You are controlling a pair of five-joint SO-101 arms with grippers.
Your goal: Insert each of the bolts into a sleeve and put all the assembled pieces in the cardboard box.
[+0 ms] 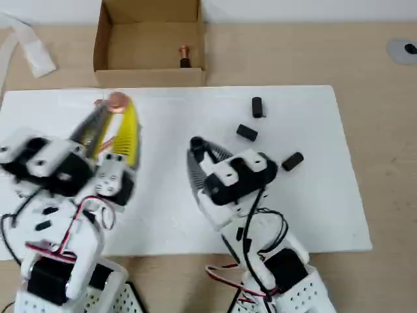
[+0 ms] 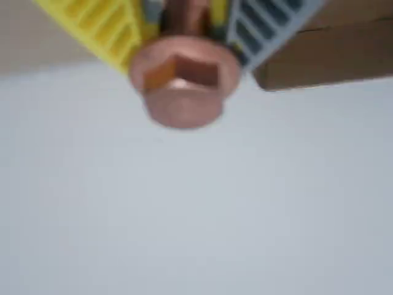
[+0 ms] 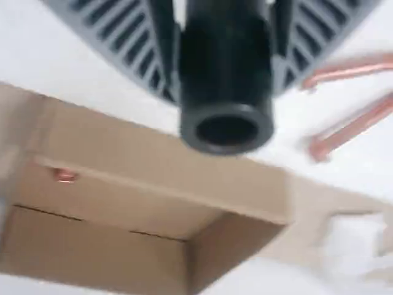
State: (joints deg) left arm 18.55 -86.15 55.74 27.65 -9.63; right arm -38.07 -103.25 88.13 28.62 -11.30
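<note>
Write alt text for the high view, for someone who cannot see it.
Over a white sheet, the left gripper holds a copper bolt and the right gripper a black sleeve. Three loose sleeves lie on the sheet nearby; a cardboard box behind holds one assembled piece.

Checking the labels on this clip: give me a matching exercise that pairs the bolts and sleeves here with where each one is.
Things:
1. copper bolt
2. held black sleeve
3. assembled piece
4. loose sleeve

Places:
a. on the white sheet
b. inside the cardboard box
c. in the left gripper
d. in the right gripper

Pairs: 1-c, 2-d, 3-b, 4-a.
</note>
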